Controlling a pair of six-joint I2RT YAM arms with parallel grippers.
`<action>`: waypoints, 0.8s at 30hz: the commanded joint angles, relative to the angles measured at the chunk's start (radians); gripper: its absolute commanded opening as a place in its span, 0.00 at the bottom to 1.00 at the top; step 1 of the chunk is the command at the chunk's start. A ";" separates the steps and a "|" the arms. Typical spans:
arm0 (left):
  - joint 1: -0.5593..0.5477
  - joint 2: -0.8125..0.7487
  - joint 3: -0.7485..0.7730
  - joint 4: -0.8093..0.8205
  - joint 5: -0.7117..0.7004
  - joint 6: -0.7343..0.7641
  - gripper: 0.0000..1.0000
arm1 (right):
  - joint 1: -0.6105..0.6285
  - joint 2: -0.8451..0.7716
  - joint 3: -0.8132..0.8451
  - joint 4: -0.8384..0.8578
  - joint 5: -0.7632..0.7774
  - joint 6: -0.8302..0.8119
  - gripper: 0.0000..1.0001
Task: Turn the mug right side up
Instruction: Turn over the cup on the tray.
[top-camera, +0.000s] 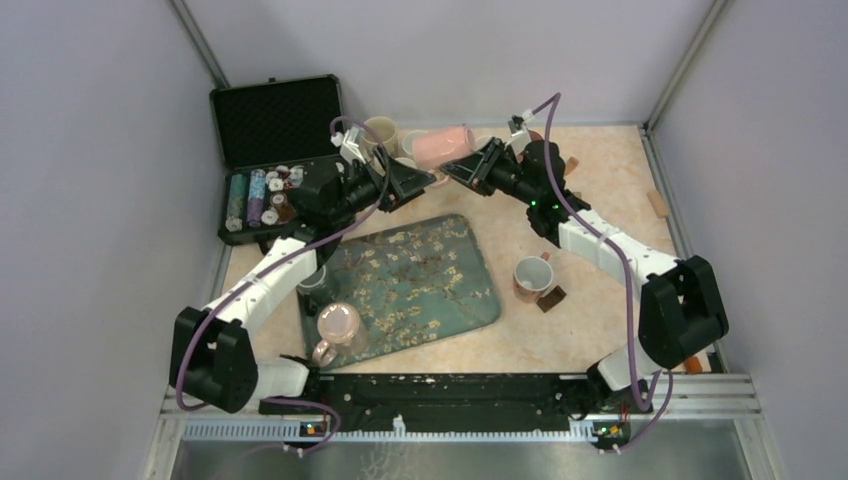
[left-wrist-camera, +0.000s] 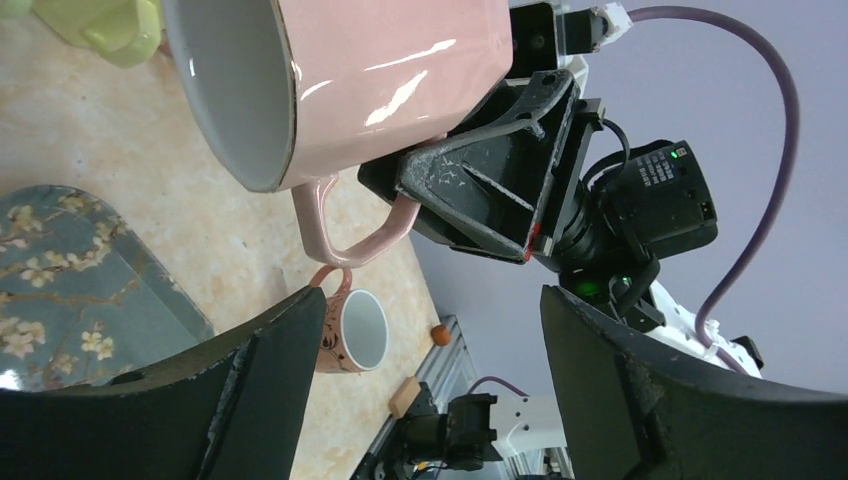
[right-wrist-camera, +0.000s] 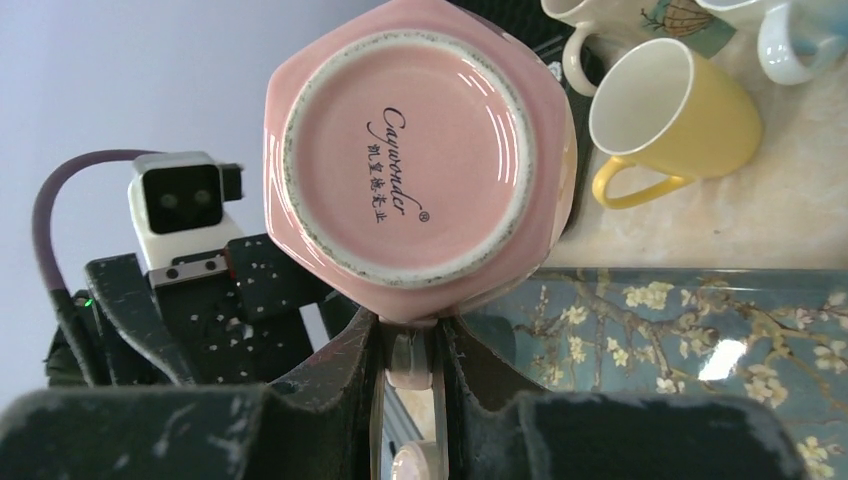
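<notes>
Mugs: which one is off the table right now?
The pink mug, lying sideways in mid-air with the right gripper shut on its handle. The yellow mug and patterned mug both sit on the table.

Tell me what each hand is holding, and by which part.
The right hand holds the pink mug by its handle, with the mug sideways in the air. The left hand is open and holds nothing.

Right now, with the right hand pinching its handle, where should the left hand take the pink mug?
Probably the free part of the handle, one finger on each side of it. The pink mug hangs sideways: base toward the right hand, mouth facing away from it, near the open left hand.
</notes>
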 joint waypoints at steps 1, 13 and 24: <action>0.004 0.028 0.000 0.165 0.051 -0.060 0.85 | 0.004 -0.066 0.010 0.249 -0.044 0.062 0.00; 0.004 0.125 -0.001 0.356 0.121 -0.192 0.74 | 0.004 -0.047 -0.016 0.366 -0.085 0.132 0.00; 0.003 0.192 -0.004 0.547 0.174 -0.330 0.56 | 0.005 -0.012 -0.027 0.456 -0.127 0.183 0.00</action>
